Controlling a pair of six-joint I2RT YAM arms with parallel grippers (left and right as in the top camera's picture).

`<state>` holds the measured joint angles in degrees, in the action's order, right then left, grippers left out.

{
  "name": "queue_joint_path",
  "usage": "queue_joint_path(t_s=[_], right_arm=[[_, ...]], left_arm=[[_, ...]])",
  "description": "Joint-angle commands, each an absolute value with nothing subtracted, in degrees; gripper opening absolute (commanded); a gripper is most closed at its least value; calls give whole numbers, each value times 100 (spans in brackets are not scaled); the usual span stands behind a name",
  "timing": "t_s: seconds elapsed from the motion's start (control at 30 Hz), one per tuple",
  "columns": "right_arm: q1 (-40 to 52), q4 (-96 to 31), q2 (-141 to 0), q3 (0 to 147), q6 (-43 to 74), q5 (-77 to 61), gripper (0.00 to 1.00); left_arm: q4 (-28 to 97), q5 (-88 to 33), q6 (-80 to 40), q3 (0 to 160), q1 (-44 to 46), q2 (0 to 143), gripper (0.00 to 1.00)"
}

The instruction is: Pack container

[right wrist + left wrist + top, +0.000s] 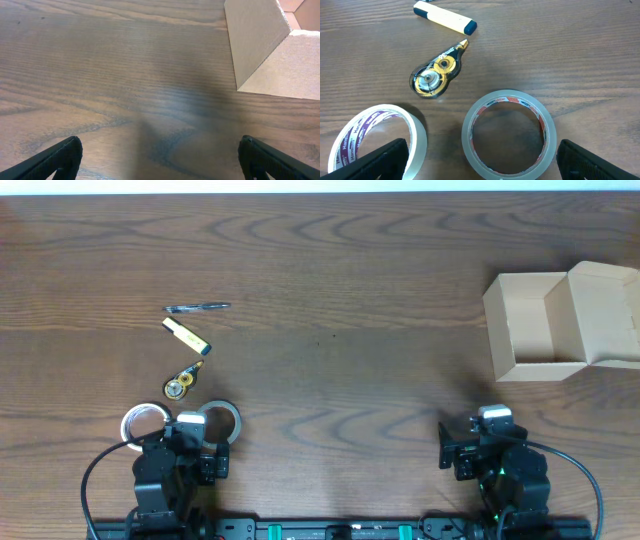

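Two tape rolls (385, 109) (507, 96), one pen (198, 307), one marker (186, 334), one correction-tape dispenser (184, 380), one container (520, 330).

The container (540, 371) — a plain, unmarked tan cardboard box — sat upright on the table (330, 270), close to that table's right edge and about midway up it. Its hinged flap lid lay open, folded back to the right — cavity facing upward.

The bench (350, 270) is dark brown with wavy wood grain. The box (525, 330) is plain tan. The white roll (385, 111) carries purple lettering. The clear roll (507, 96) looks greyish, with red and blue print inside its core. The dispenser (436, 75) is black and yellow. The marker (445, 16) is cream with a dark blue cap. The pen (198, 307) is dark.
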<state>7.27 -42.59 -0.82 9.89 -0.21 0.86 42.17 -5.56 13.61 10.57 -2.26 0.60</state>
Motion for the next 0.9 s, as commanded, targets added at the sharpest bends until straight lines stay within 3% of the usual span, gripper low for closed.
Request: queue_joint_path(t_s=[0.0,0.43,0.67,0.87], right_arm=[[679,-4261,-36,926,93,-51,99],[676,-4204,-626,1833,770,-25,99],[679,-4842,-2947,3992,838,-16,99],[676,-6219,-5457,6377,1378,574,99]], left_arm=[[4246,-489,1437,937,-255,23,95],[4246,-489,1437,937,-257,23,95],[4246,-489,1437,937,-255,23,95],[4246,-489,1437,937,-255,23,96]])
